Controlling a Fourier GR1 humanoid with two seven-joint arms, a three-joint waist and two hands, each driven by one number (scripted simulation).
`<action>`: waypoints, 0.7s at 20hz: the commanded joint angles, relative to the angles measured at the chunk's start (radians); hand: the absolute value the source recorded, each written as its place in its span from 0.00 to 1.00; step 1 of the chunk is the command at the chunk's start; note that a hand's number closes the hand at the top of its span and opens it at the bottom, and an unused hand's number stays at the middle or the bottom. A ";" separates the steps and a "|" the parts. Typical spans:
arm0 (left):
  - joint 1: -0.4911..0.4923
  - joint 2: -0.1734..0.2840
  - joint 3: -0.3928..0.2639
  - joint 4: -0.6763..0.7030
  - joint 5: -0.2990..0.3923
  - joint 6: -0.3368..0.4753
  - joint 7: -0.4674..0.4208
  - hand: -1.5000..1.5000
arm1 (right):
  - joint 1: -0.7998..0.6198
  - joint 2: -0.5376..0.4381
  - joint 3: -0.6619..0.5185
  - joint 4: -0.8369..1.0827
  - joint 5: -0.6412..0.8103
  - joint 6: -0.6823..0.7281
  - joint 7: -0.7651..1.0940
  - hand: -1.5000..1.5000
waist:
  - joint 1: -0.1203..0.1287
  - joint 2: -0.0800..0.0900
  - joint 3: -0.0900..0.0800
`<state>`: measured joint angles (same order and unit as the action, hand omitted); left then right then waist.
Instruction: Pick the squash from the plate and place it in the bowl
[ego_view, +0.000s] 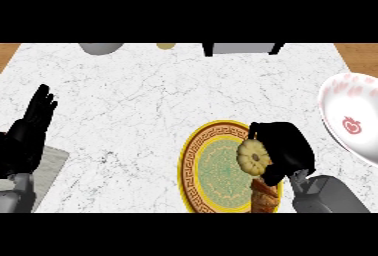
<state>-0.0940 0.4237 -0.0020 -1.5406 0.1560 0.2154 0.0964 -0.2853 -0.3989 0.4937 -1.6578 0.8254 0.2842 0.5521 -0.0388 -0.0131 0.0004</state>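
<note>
Squarely at the rim: squash in hand

Squash sits over the plate's right edge, right hand curled around it. Bowl lies beyond, open marble between. Left hand rests open, far left.

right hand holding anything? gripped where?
Right hand curls round the pale yellow scalloped squash from its right side, over the gold-rimmed plate. Contact points are hidden.

Bare marble counter lies open between the yellow-rimmed plate and the white bowl; the right hand stands nearest that gap.
</note>
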 joint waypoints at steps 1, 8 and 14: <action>0.018 -0.006 0.004 -0.007 -0.014 0.010 -0.007 0.50 | 0.080 -0.108 -0.060 -0.299 0.008 -0.005 0.027 1.00 | -0.007 -0.002 -0.001; 0.012 -0.014 -0.007 0.016 -0.028 -0.005 -0.027 0.50 | 0.110 -0.169 -0.382 -0.581 -0.094 -0.072 0.067 1.00 | -0.005 0.003 0.000; -0.014 -0.059 -0.005 0.059 -0.042 -0.014 -0.076 0.50 | 0.156 -0.209 -0.684 -0.652 -0.317 0.026 0.065 1.00 | 0.020 0.011 -0.001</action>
<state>-0.0999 0.3990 0.0005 -1.5199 0.1331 0.2012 0.0755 -0.1505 -0.5779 -0.0105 -2.2553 0.6347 0.2619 0.6198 -0.0275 -0.0064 -0.0001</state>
